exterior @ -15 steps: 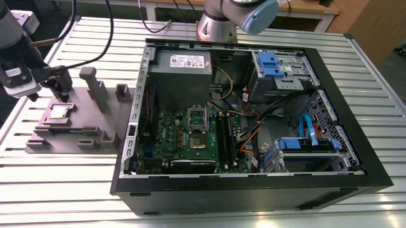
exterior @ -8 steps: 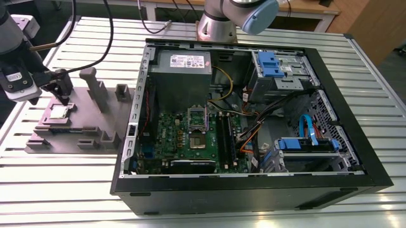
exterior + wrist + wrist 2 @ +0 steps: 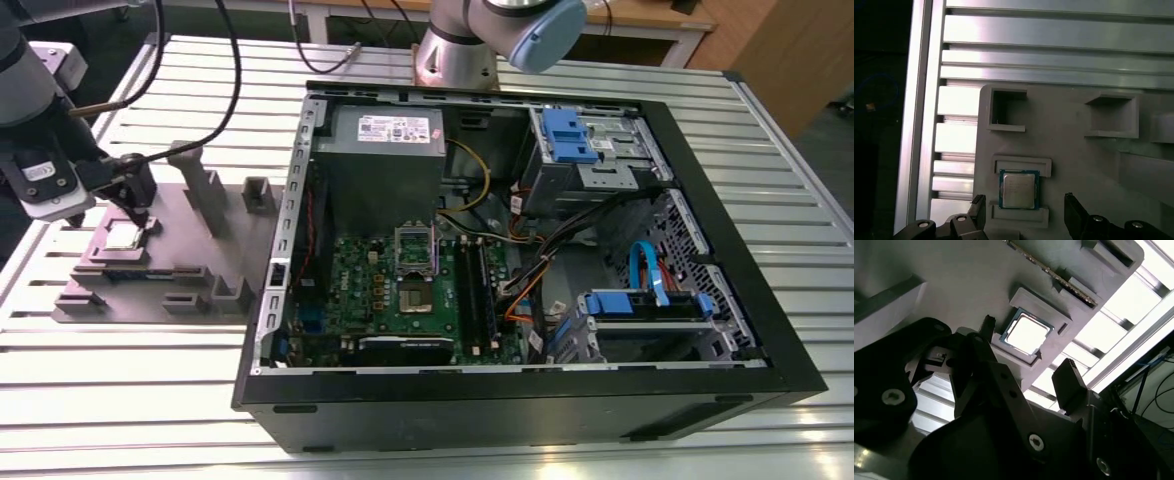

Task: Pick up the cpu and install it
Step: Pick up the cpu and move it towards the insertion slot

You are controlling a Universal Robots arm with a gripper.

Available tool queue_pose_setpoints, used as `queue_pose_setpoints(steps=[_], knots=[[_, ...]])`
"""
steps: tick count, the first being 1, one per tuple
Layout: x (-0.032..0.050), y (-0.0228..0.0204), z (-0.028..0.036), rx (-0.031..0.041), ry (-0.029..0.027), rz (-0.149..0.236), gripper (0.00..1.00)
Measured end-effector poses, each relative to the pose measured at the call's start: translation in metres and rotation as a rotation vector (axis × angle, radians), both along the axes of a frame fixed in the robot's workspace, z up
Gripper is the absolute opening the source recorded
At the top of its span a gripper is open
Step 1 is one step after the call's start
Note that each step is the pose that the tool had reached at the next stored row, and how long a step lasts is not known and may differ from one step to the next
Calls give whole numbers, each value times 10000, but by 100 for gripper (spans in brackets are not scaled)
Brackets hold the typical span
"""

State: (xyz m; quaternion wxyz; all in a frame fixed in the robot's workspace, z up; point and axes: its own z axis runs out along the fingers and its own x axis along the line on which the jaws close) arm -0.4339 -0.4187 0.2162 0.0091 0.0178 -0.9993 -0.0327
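Exterior view: the gripper (image 3: 131,212) is parked just above the cpu (image 3: 124,237), which is seated flat in the grey tray (image 3: 174,250) on the slatted table (image 3: 134,370). It's well apart from the open PC case (image 3: 534,395). Jaw opening can't be told from here, tbh.

Second wrist view: the jaws are spread wider than the cpu (image 3: 1026,333), and nothing is gripped or touched. The chip is seen between the fingers (image 3: 1069,382), just beyond the tips.

First wrist view: the cpu (image 3: 1019,190) is boxed in by raised lips on two sides. The other two sides are left open toward the fingers (image 3: 979,206), with a gap at each.
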Motion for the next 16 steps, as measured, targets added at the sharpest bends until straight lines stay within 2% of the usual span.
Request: queue_pose_setpoints(steps=[8,12,16], knots=[[-31,1,-114,11,-14,0,73],[-33,25,-149,10,-12,-34,73],[-39,29,-199,11,-13,-38,73]])
